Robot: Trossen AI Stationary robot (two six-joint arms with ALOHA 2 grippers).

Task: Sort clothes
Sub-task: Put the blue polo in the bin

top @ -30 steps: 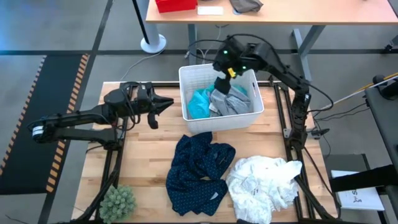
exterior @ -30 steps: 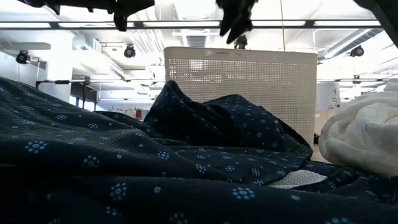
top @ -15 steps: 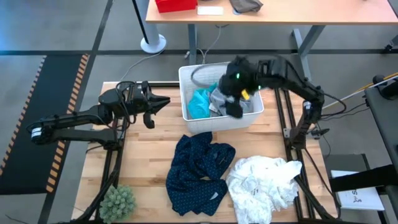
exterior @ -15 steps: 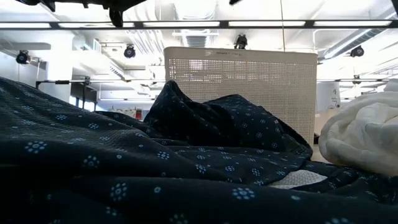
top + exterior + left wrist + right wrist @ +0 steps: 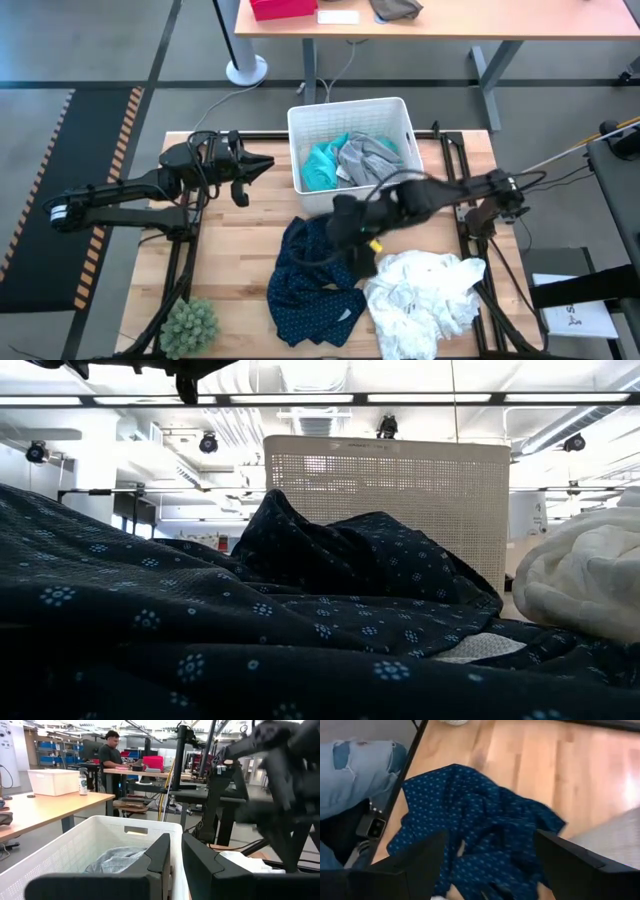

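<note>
While the left arm is held raised over the left side of the table (image 5: 235,255), its hand (image 5: 262,165) points toward the white bin (image 5: 400,118) with the two fingers (image 5: 162,852) pressed nearly together and nothing between them. The right arm reaches in from the right edge, held well above the table and sweeping toward the front, and its hand (image 5: 352,228) hangs above the navy patterned garment (image 5: 315,275) with its fingers (image 5: 420,857) spread wide and empty; the right wrist view looks straight down past them onto that dotted fabric. The navy garment lies crumpled on the wood in front of the bin, and in the low view it fills the foreground with the bin's perforated wall behind it. Just beside it, toward the right, the large white garment (image 5: 425,290) sits in a rumpled heap. Inside the bin, the teal garment (image 5: 322,165) lies to the left and the grey garment (image 5: 368,160) to the right, touching each other. A green spiky plant (image 5: 190,325) stands at the table's near left corner.
</note>
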